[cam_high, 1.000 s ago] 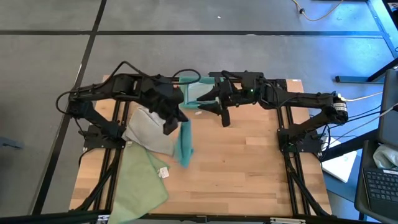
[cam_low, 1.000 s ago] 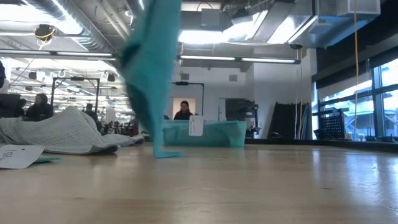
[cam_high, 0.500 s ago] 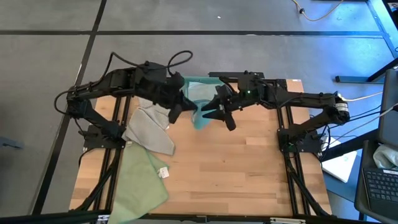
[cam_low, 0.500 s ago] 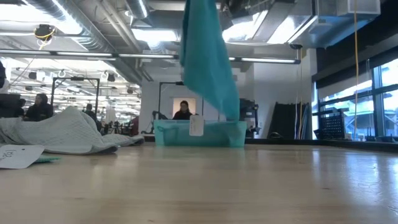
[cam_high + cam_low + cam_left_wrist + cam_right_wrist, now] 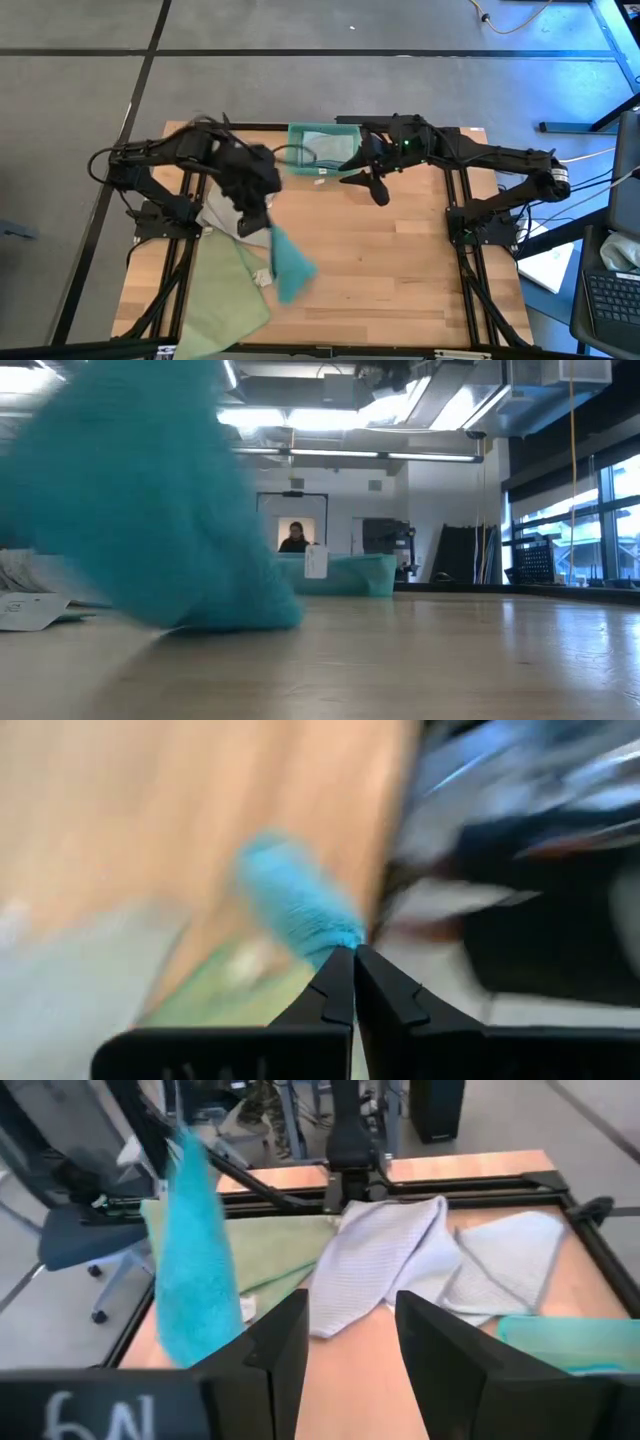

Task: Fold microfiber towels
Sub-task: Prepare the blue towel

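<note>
Folding has barely begun: the left gripper (image 5: 262, 205), clamped on a teal towel (image 5: 288, 265), dangles it left of centre, the grey towel (image 5: 375, 1260) lies crumpled at left and the green towel (image 5: 222, 300) flat lower left, and the right gripper (image 5: 372, 184) hovers open near the bin (image 5: 312, 132).

Pale wooden plank bench (image 5: 380, 270) on a black frame. Lying on it: crumpled light grey microfiber towel (image 5: 222, 212), flat pale green microfiber towel (image 5: 222, 295), rigid teal plastic bin (image 5: 318, 148) at the far edge.
</note>
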Motion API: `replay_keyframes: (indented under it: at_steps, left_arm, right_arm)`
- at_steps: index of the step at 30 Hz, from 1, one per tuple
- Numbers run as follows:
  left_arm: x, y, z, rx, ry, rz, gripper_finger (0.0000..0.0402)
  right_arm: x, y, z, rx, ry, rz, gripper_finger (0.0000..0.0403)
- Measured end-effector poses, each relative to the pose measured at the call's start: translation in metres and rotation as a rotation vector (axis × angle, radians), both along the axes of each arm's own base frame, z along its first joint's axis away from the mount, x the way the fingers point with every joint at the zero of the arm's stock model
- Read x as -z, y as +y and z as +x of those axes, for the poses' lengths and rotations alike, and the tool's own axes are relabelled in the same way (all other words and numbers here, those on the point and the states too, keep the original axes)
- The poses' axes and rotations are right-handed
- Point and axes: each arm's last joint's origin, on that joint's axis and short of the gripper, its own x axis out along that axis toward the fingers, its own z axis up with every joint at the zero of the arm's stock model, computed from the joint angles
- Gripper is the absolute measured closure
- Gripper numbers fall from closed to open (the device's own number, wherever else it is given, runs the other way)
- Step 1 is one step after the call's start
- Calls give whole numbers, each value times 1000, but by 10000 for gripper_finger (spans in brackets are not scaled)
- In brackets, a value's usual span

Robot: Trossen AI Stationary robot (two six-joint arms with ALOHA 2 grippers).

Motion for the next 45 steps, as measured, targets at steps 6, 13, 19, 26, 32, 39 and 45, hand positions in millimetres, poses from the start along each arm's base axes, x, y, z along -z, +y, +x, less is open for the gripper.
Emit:
replay_keyframes:
  at_steps: [6, 13, 19, 26, 32, 39, 45]
  left_arm:
    - [1, 0, 5, -30, -7, 6, 401]
    - [-9, 18, 49, -129, -355, 119, 401]
    - [11, 23, 87, -50, -354, -40, 387]
    - [16, 6, 101, 182, -372, -318, 343]
    - [27, 7, 92, 130, -227, -259, 335]
    - [39, 15, 82, 36, -108, 52, 339]
    - [40, 20, 83, -34, -111, 190, 335]
  right_arm:
    - [1, 0, 0, 7, 9, 3, 249]
    - [6, 1, -4, 19, 80, 42, 249]
    - [11, 4, -27, 32, 247, 93, 249]
    - [13, 6, -45, 30, 346, 83, 249]
    - [20, 4, -38, 10, 368, 69, 249]
    - [71, 9, -39, -48, 520, 144, 249]
    - [133, 21, -44, -106, 585, 163, 249]
